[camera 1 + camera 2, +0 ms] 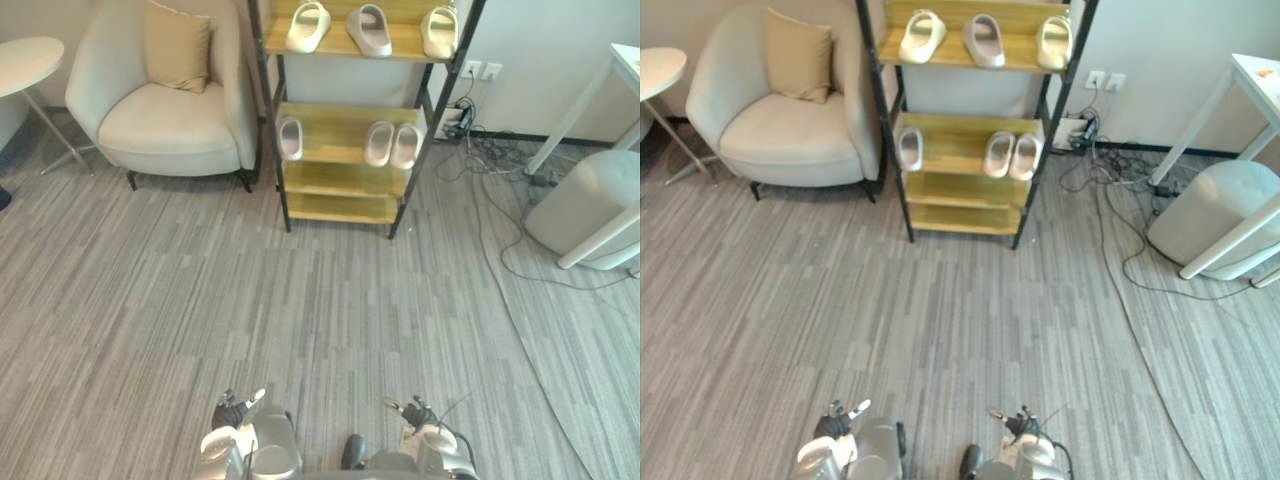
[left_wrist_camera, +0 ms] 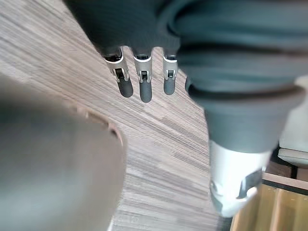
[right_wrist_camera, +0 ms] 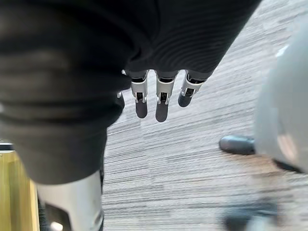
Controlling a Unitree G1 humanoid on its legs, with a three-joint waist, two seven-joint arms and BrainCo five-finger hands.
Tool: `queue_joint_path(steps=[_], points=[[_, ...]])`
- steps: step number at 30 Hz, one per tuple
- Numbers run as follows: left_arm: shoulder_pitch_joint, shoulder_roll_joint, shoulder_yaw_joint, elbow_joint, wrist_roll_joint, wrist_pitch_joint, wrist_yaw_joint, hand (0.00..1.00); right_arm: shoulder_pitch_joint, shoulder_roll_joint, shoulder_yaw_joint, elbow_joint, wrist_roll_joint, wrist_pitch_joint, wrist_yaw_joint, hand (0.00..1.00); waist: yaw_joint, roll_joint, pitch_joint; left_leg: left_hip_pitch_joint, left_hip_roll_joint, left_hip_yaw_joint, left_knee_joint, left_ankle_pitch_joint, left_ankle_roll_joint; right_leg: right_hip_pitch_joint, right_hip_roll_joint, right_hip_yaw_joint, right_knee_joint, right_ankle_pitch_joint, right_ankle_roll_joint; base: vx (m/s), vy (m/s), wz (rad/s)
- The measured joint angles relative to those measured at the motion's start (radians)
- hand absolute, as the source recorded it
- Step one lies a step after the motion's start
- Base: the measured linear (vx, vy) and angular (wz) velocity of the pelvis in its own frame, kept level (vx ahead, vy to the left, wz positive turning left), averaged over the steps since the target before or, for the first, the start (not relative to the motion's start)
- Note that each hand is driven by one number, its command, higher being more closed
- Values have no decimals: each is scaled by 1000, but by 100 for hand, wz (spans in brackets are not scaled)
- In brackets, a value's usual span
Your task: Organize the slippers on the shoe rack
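6 slippers lie on the shoe rack point(image 1: 345, 208), which stands far and central against the wall; none shows on the carpet point(image 1: 300, 300). Far left are a round side table point(image 1: 25, 58) and a pale armchair point(image 1: 165, 125) with a tan cushion point(image 1: 177, 47).

On the rack's upper shelf point(image 1: 402, 42), from the left, lie a cream slipper point(image 1: 307, 27) turned askew, a grey-pink slipper point(image 1: 369, 30) also at an angle, and a second cream slipper point(image 1: 440, 32), each apart from the next. On the middle shelf point(image 1: 335, 128) a lone pale slipper point(image 1: 291, 138) sits at the left end, well apart from a neat pair point(image 1: 381, 143) lying side by side at the right. The 2 lower shelves point(image 1: 345, 180) are bare. Right of the rack, cables point(image 1: 500, 190) trail over the floor towards a grey pouf point(image 1: 590, 205) and a white table point(image 1: 628, 58).

Near, at the bottom edge, the left hand point(image 1: 232, 412) and the right hand point(image 1: 415, 412) hang low, well apart from the rack. The left hand's fingers point(image 2: 144, 89) are straight and spread, holding nothing. The right hand's fingers point(image 3: 162, 106) hang the same way, empty.

By this, every slipper in view is on the rack, but only 1 pair is matched and squared. The 2 cream ones want bringing together, and the grey-pink one seems to belong with the lone one below. The robot would first have to step close.
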Motion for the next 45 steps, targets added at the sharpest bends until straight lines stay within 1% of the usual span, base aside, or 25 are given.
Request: queue_joint_path(steps=[1, 2, 3, 6, 9, 11, 13, 16, 18, 19, 20, 21, 23, 25, 26, 28, 32, 33, 34, 35, 36, 38, 41, 43, 45], points=[[-1, -1, 1, 0, -2, -1, 0, 0, 0, 0, 0, 1, 0, 0, 0, 0, 7, -3, 0, 4, -10, 1, -36, 45, 5, 11, -7, 5, -6, -6, 10, 556, 205, -50], [3, -14, 1, 4, -2, -1, 0, 0, 8, 1, 1, 2, 0, 0, 0, 0, 28, 0, -15, 36, -27, 2, -96, 186, 21, 36, -18, 29, -17, -25, 41, 586, 224, -32], [-4, 2, 6, 4, -1, 0, -3, 0, 12, 8, 0, 2, -1, 0, 0, 0, 27, -25, -20, 39, -55, 16, -80, 168, 74, 46, -50, 30, -14, -35, 57, 590, 220, -24], [-8, 16, 3, 8, -3, 4, -9, 0, 11, 27, 1, -2, -7, 0, 6, 0, 35, -53, -23, 75, -77, 37, -47, 82, 96, 14, -95, 29, 129, -40, 78, 549, 211, -4], [-21, 38, -41, 55, -1, 12, -13, 0, 38, 25, 1, -5, -9, -2, 12, 0, 27, -56, -21, 240, -108, 30, -56, -22, 89, -178, -181, 43, 735, -29, 132, 403, 165, 2], [-23, 44, -53, 66, -1, 13, -12, 0, 59, 24, 7, -22, -9, 0, 13, 0, 19, -52, -21, 308, -112, 28, -76, -54, 80, -275, -206, 21, 862, -46, 117, 410, 96, 11], [-32, 48, -53, 71, -1, 16, -12, 0, 59, 25, 6, -41, -9, -6, 17, 0, 8, -55, -23, 367, -110, 15, -114, -68, 79, -351, -221, -45, 837, -67, 90, 411, 37, 17], [-29, 50, -54, 87, 0, 17, -12, 0, 36, 21, -9, -38, -9, -18, 17, 0, -26, -48, -17, 478, -84, -15, -195, -74, 68, -403, -150, -107, 474, -42, 61, 394, -60, 35], [-28, 51, -54, 95, 6, 17, -12, 0, 32, 9, -11, -33, -10, -17, 17, 0, -31, -56, -15, 535, -88, -53, -222, -107, 20, -420, -109, -64, 196, 112, 34, 436, -180, 54], [-27, 51, -52, 95, 10, 17, -12, 0, 35, 8, -11, -33, -10, -16, 17, 0, -31, -57, -15, 547, -89, -59, -226, -114, 14, -419, -107, -59, 177, 136, 31, 484, -235, 65], [-20, 49, -48, 96, 18, 17, -11, 0, 39, 3, -13, -34, -10, -12, 17, 0, -34, -66, -22, 585, -86, -98, -227, -144, -8, -407, -101, -47, 179, 253, -25, 516, -257, 55], [-17, 26, -40, 105, 20, 16, -11, 0, 31, -5, -18, -27, -11, -9, 17, 0, -29, -22, -37, 595, -37, -113, -221, -151, -19, -408, -76, -79, 222, 210, -42, 513, -245, 54], [-10, 1, -28, 105, 20, 17, -11, 0, 27, -4, -33, -22, -11, -8, 17, 0, -29, 8, -47, 548, 5, -140, -117, -151, -20, -387, -42, -112, 224, 158, -58, 530, -271, 39], [-13, -1, 4, 101, 20, 18, -13, 0, 27, 1, -36, -27, -10, -5, 18, 0, -34, 25, -40, 444, 50, -166, 163, -140, -34, -325, -13, -136, 202, 124, -71, 483, -273, 24], [-6, -7, 9, 93, 18, 19, -13, 0, 31, -1, -27, -29, -9, -3, 15, 0, -29, 41, -28, 336, 105, -174, 436, -111, -46, -248, 20, -142, 166, 102, -85, 228, -99, 5], [-2, 5, 3, 61, 20, 16, -14, 0, 32, 4, -1, -28, -7, -4, 12, 0, -25, 28, -15, 233, 131, -147, 603, -120, -57, -152, 29, -136, 143, 60, -90, 369, -125, -2], [-1, 12, -16, 41, 18, 9, -17, 0, 27, -2, -6, -20, -6, -2, 7, 0, -21, 10, -12, 136, 93, -92, 303, -146, -41, -69, 12, -100, 84, 47, -65, 373, -12, -25], [-3, 15, -23, 42, 18, 9, -17, 0, 26, -2, -7, -19, -6, -1, 7, 0, -21, 9, -11, 137, 68, -93, 163, -126, -41, -58, 3, -90, 83, 44, -53, 265, 126, -32], [-4, 19, -37, 44, 17, 8, -17, 0, 30, -2, -8, -15, -6, -1, 7, 0, -20, 9, -11, 147, 36, -108, 22, -13, -37, -50, -7, -77, 82, 34, -29, 266, 143, -28], [-3, 19, -39, 44, 17, 8, -17, 0, 32, -2, -8, -12, -6, -1, 7, 0, -16, 11, -13, 158, 27, -110, 1, 28, -34, -45, -12, -70, 82, 33, -25, 305, 157, -22], [-2, 30, -40, 48, 19, 8, -16, 0, 36, 7, -6, 4, -6, 0, 9, 0, -13, -19, -25, 189, -8, -94, -51, 40, -20, -41, -35, -52, 70, 35, 4, 244, 118, -9], [-6, 42, -44, 52, 19, 8, -18, 0, 44, 20, -9, 4, -7, 1, 8, 0, -11, -40, -26, 194, -22, -72, -49, 33, -10, -32, -60, -52, 54, 43, 17, 287, 167, -9], [-9, 44, -44, 66, 18, 10, -17, 0, 45, 25, -9, 2, -9, 0, 10, 0, 4, -43, -27, 267, -43, -29, -74, 23, 5, 3, -90, -32, 69, 56, 40, 185, 126, -25], [-8, 40, -46, 78, 19, 10, -18, 0, 46, 24, -7, 2, -10, -1, 11, 0, 7, -35, -30, 325, -51, -17, -115, 9, 20, -17, -107, -18, 170, 38, 67, 73, 88, -37], [-8, 43, -65, 87, 20, 11, -20, 0, 49, 24, 1, -6, -12, -2, 12, 0, 1, -28, -30, 359, -58, -20, -142, -11, 33, -170, -152, 16, 490, 18, 91, -16, 105, -15]])
